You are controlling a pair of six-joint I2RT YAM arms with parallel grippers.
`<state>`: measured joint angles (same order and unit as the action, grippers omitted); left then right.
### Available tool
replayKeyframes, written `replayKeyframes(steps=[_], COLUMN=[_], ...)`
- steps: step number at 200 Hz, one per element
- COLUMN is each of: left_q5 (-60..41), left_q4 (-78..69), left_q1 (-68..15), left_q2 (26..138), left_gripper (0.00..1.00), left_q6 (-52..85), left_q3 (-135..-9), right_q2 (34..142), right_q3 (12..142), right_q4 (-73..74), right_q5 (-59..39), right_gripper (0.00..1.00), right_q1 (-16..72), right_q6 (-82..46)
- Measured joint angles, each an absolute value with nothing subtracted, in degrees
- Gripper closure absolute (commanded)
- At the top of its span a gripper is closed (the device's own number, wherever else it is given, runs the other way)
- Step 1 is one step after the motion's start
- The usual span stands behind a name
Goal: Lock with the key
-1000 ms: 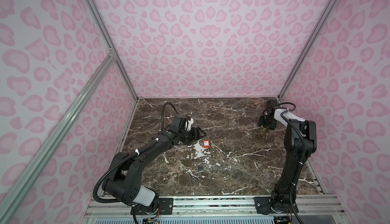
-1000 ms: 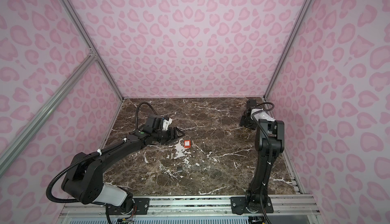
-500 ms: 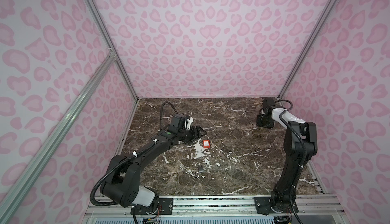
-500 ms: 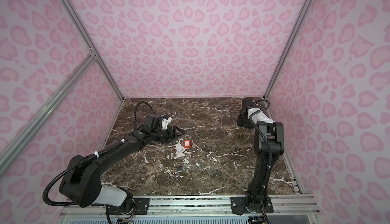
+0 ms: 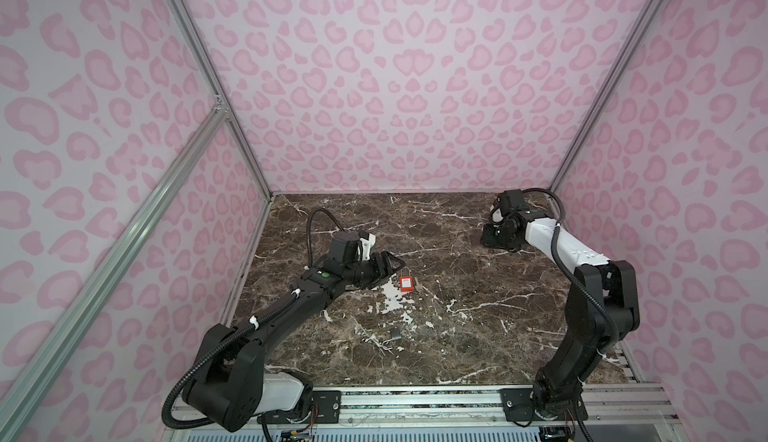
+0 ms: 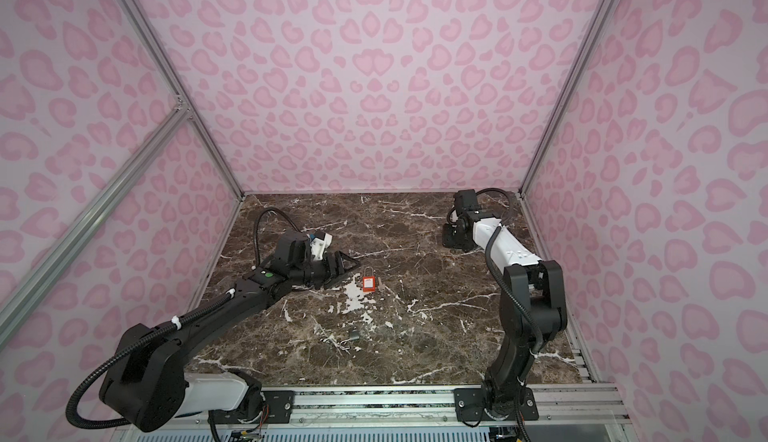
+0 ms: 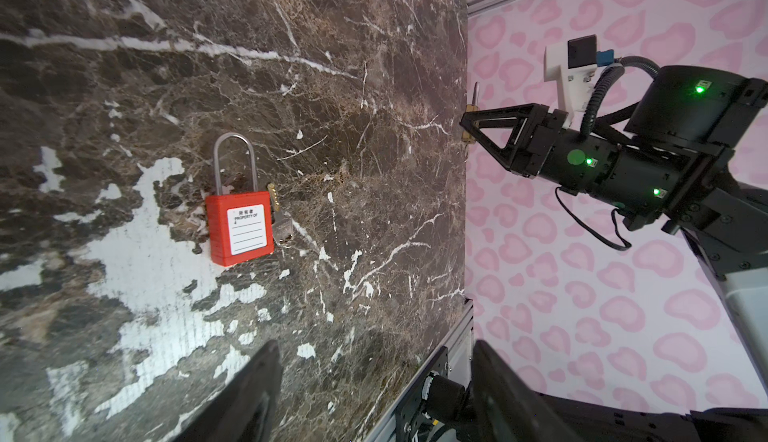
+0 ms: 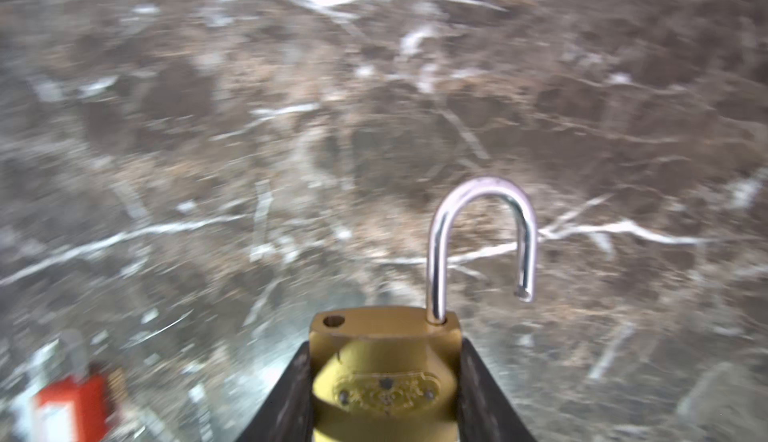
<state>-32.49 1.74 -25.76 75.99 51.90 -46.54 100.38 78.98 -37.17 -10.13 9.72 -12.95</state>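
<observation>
- Right end effector [image 7: 471,123], raised over the back right of the table [image 5: 457,315], pinches a brass padlock [image 8: 384,381] whose shackle is open.
- Left end effector [image 5: 394,267], spread, hovers near the red padlock [image 7: 241,232] labelled "PROPERTY OF".

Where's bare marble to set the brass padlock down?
Free: back middle of the brown marble tabletop, between the left jaws and the held brass padlock; front right, right of the small dark metal piece. Crowded: around the red plastic padlock and the small metal key beside it.
</observation>
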Motion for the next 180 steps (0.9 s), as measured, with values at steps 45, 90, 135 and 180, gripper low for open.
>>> replayKeyframes(steps=[45, 90, 135, 180], left_q5=[-32.2, -33.2, -35.4, -37.6], left_q4=[1.7, 1.7, 1.2, 1.1], left_q1=[-25.1, -24.1, -22.0, -21.6], left_q2=[73.5, 72.0, 69.1, 67.4], left_gripper=[0.26, 0.26, 0.27, 0.29], left_q6=[52.4, 52.4, 53.1, 53.9], left_q3=[-46.5, -46.4, -45.1, -45.1], right_q2=[93.8, 90.7, 89.7, 92.7], right_q3=[77.4, 77.4, 79.1, 84.6], right_q4=[-37.5, -38.4, -39.7, -40.7], right_q5=[-14.2, -17.8, -20.0, -19.8], right_gripper=[0.65, 0.65, 0.66, 0.67], right_q1=[16.6, 26.1, 34.9, 42.0], right_q6=[-12.1, -10.1, -7.1, -3.2])
